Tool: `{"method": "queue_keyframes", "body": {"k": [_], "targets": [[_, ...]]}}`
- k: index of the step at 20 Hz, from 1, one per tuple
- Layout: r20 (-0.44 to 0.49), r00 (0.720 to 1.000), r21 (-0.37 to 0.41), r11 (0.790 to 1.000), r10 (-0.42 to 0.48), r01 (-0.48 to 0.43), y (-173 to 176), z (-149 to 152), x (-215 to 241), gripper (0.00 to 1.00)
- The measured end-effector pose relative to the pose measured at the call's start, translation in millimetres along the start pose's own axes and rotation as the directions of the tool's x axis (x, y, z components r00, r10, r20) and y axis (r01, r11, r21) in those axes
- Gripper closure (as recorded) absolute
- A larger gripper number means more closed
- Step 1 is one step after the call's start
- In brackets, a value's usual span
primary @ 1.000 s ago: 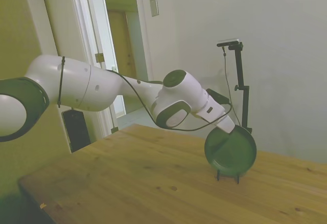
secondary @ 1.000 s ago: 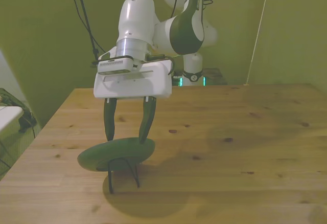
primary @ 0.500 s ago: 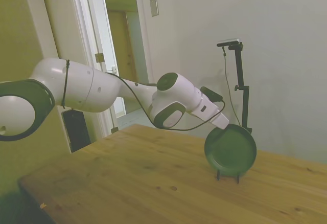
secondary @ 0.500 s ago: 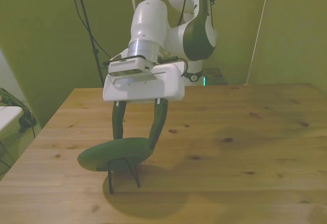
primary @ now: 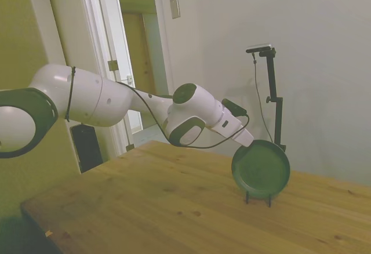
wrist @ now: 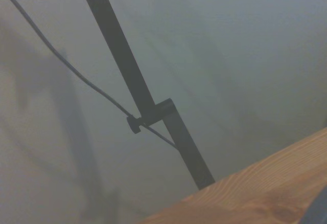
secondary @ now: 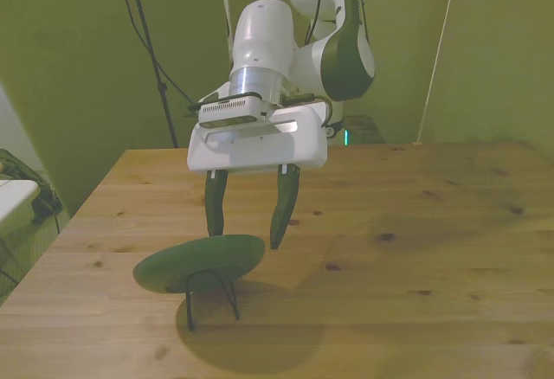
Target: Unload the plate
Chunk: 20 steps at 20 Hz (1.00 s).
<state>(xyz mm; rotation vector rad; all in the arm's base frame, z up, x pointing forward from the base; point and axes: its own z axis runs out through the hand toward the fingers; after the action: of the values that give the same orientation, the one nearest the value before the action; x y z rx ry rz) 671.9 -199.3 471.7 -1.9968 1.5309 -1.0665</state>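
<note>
The dark green plate (primary: 261, 169) stands tilted on edge in a thin black wire stand (primary: 258, 199) on the wooden table. In the front view the plate (secondary: 199, 262) leans over the wire stand (secondary: 212, 297) near the table's front left. My gripper (secondary: 244, 237) is open at the plate's upper rim, set slightly toward the front view's right. One fingertip (secondary: 212, 230) shows just above the rim and the other (secondary: 275, 242) past the plate's edge. Nothing is held. From the side my gripper (primary: 248, 142) meets the plate's upper left rim.
The wooden table (secondary: 415, 249) stretches wide toward the front view's right. Its edge (wrist: 255, 193) shows in the wrist view against a plain wall. An open doorway (primary: 139, 62) lies behind the arm in the side view.
The gripper has shifted toward the front view's right along the plate's rim, staying open. In the side view the wrist has pulled back a little. The plate has not moved.
</note>
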Motion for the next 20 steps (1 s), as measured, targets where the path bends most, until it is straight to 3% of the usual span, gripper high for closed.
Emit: {"method": "queue_keyframes", "body": {"k": [20], "targets": [[-0.004, 1.000, -0.025, 1.000, 0.005, -0.005, 16, 6, 0, 1.00]]}}
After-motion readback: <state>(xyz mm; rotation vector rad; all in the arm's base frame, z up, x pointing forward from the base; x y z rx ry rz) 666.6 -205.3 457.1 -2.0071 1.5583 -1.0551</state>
